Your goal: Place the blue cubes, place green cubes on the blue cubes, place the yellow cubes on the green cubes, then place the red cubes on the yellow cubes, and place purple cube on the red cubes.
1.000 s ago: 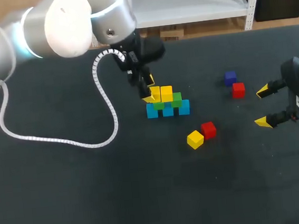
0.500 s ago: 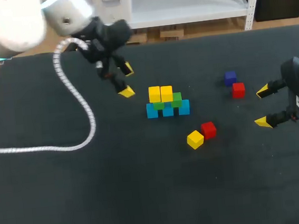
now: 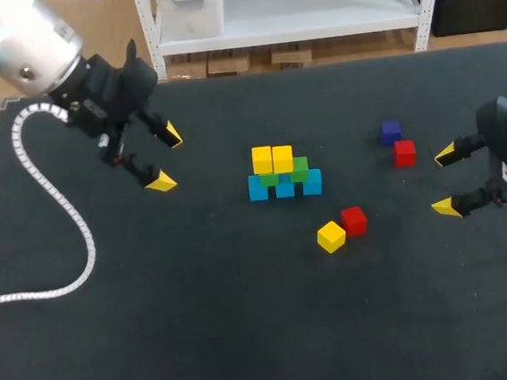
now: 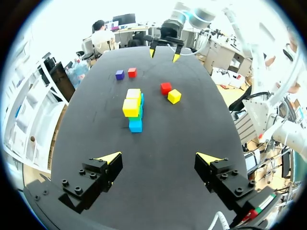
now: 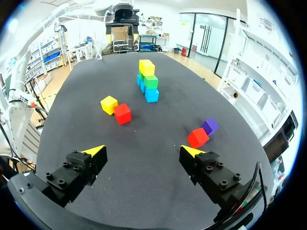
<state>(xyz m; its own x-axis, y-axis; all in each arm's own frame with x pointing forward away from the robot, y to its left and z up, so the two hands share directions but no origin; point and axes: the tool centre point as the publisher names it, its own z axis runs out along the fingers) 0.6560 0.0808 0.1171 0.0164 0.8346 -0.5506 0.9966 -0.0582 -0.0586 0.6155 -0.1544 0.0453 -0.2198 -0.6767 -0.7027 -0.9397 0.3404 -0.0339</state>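
Observation:
In mid-table a row of blue cubes (image 3: 284,185) carries green cubes (image 3: 298,169) and two yellow cubes (image 3: 272,159). In front of this stack lie a loose yellow cube (image 3: 331,236) and a red cube (image 3: 353,220), touching each other. To the right sit another red cube (image 3: 403,152) and the purple cube (image 3: 391,131). My left gripper (image 3: 165,158) hangs open and empty well left of the stack (image 4: 133,108). My right gripper (image 3: 446,180) stands open and empty at the right, with the red cube (image 5: 197,137) and purple cube (image 5: 210,126) just ahead of one finger.
A white coiled cable (image 3: 54,218) trails from my left arm across the table's left part. The black table (image 3: 249,334) stretches bare toward the front edge.
My left gripper has let go of a yellow cube on the stack, opened wide and drawn back to the left and away. The right arm has stayed still.

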